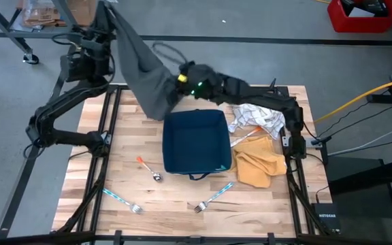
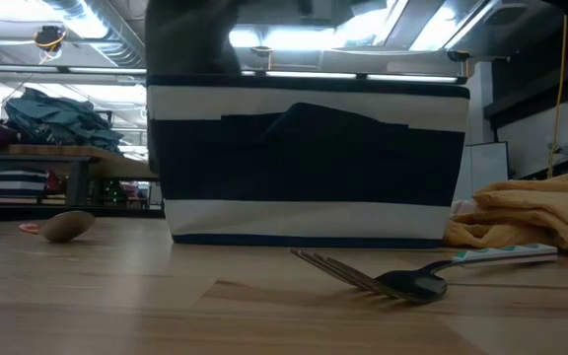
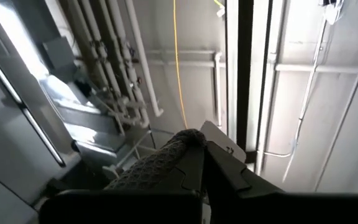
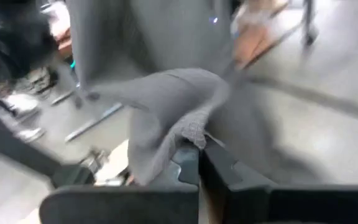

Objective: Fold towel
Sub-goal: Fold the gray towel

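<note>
Towel of dark grey knitted cloth point(image 1: 141, 64) hangs stretched in the air above the desk's far left corner, beside the navy fabric bin point(image 1: 196, 141). Left fingers point(image 3: 185, 163) are clamped on its upper corner, held high; right fingers point(image 4: 194, 155) pinch a lower corner. Spreading looks underway; next, I'd guess, lay it flat on bare wooden desk point(image 1: 175, 197).

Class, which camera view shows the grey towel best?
The high view: the whole towel hangs stretched between left claw and right claw. The left wrist view shows only a pinched corner, the right one a large part of the towel; the low view shows just a dark strip behind the bin.
</note>
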